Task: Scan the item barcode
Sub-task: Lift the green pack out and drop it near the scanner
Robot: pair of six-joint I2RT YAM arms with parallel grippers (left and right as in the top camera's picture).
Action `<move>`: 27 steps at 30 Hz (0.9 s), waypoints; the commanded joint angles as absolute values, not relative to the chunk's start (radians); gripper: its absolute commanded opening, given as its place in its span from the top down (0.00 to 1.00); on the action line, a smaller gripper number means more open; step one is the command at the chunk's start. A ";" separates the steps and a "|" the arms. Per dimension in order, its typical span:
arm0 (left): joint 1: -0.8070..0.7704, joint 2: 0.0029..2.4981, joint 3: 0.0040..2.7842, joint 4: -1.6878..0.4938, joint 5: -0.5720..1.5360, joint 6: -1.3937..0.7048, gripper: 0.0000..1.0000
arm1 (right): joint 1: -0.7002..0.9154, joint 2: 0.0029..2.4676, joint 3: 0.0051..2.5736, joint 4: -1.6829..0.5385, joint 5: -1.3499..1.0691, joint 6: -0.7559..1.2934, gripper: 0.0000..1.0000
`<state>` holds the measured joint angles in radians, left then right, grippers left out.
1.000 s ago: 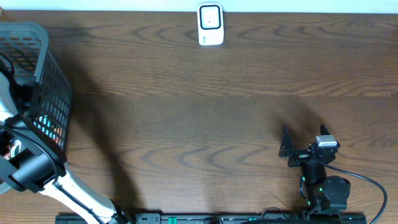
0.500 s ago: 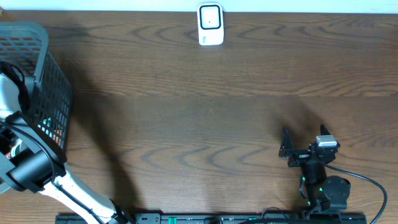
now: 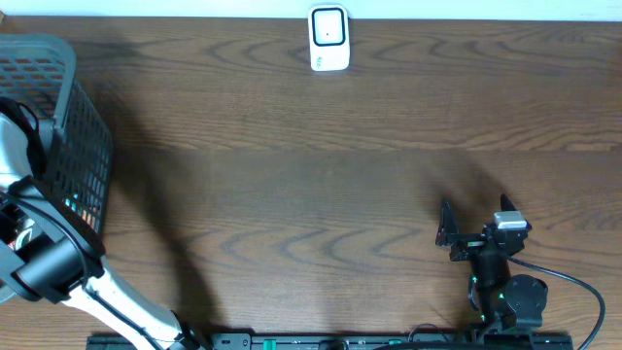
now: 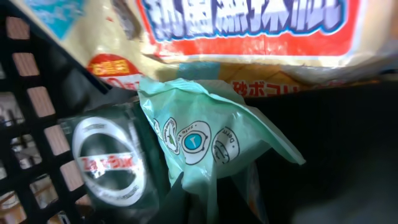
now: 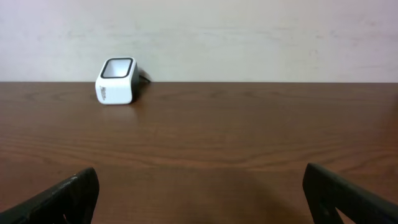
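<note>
My left gripper (image 4: 208, 200) is down inside the black mesh basket (image 3: 60, 126) at the table's left edge, shut on a mint-green packet (image 4: 205, 130) printed with round icons. The packet's lower edge is pinched between the dark fingers (image 4: 181, 194). In the overhead view both arms show; the left one's jaws are hidden by the basket. The white barcode scanner (image 3: 328, 39) stands at the far middle of the table, also visible as the scanner (image 5: 116, 81) in the right wrist view. My right gripper (image 3: 447, 233) rests open and empty at the near right.
Beside the packet in the basket lie a dark pack with a round white-and-red label (image 4: 109, 162) and a large yellow bag with red and blue print (image 4: 249, 31). The basket's mesh wall (image 4: 34, 118) stands close on the left. A cable (image 3: 583, 292) trails behind the right arm.
The left gripper's jaws have closed on the mint-green packet inside the basket, and the left arm has shifted slightly. The right arm has not moved.
</note>
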<state>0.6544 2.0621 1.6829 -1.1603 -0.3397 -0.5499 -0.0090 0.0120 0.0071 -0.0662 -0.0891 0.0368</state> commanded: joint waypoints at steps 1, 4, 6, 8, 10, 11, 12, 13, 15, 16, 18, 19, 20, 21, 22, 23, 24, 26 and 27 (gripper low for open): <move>0.657 1.870 1.724 -1.153 -0.345 -0.552 0.92 | -0.012 0.007 0.006 -0.071 -0.084 0.025 0.01; 0.657 1.706 1.724 -1.102 -0.345 -0.557 0.92 | -0.012 0.007 0.006 -0.071 -0.084 0.025 0.01; 0.657 1.605 1.724 -1.074 -0.341 -0.588 0.93 | -0.012 0.007 0.006 -0.071 -0.084 0.025 0.01; 0.657 1.467 1.724 -1.040 -0.297 -0.676 0.93 | -0.012 0.007 0.006 -0.071 -0.084 0.025 0.01; 0.657 1.390 1.724 -0.997 -0.224 -0.706 0.93 | -0.012 0.007 0.006 -0.071 -0.084 0.025 0.01; 0.657 1.369 1.724 -0.980 -0.196 -0.714 0.93 | -0.012 0.007 0.006 -0.071 -0.084 0.025 0.01; 0.656 1.336 1.724 -0.951 -0.145 -0.721 0.92 | -0.012 0.007 0.006 -0.071 -0.084 0.025 0.01; 0.653 1.301 1.724 -0.910 -0.054 -0.720 0.93 | -0.012 0.007 0.006 -0.071 -0.084 0.025 0.01; 0.634 1.271 1.724 -0.860 0.089 -0.720 0.93 | -0.012 0.007 0.006 -0.071 -0.084 0.025 0.01; 0.616 1.263 1.724 -0.835 0.157 -0.720 0.93 | -0.012 0.007 0.006 -0.071 -0.084 0.025 0.01; 0.539 1.261 1.724 -0.789 0.282 -0.720 0.93 | -0.012 0.007 0.006 -0.071 -0.084 0.025 0.01; 0.505 1.263 1.724 -0.782 0.301 -0.719 0.92 | -0.012 0.007 0.006 -0.071 -0.084 0.025 0.01; 0.440 1.270 1.724 -0.780 0.305 -0.716 0.93 | -0.012 0.007 0.006 -0.071 -0.084 0.025 0.01; 0.391 1.277 1.724 -0.779 0.303 -0.700 0.93 | -0.012 0.007 0.006 -0.071 -0.084 0.025 0.01; 0.325 1.289 1.724 -0.776 0.303 -0.663 0.92 | -0.012 0.007 0.006 -0.071 -0.084 0.025 0.01; 0.262 1.303 1.724 -0.771 0.302 -0.619 0.93 | -0.012 0.007 0.006 -0.071 -0.084 0.025 0.01; 0.179 1.327 1.724 -0.767 0.302 -0.555 0.93 | -0.012 0.007 0.006 -0.071 -0.084 0.025 0.01; 0.081 1.363 1.724 -0.767 0.302 -0.495 0.93 | -0.012 0.007 0.006 -0.071 -0.084 0.025 0.01; 0.015 1.398 1.724 -0.763 0.298 -0.461 0.93 | -0.012 0.007 0.006 -0.071 -0.084 0.025 0.01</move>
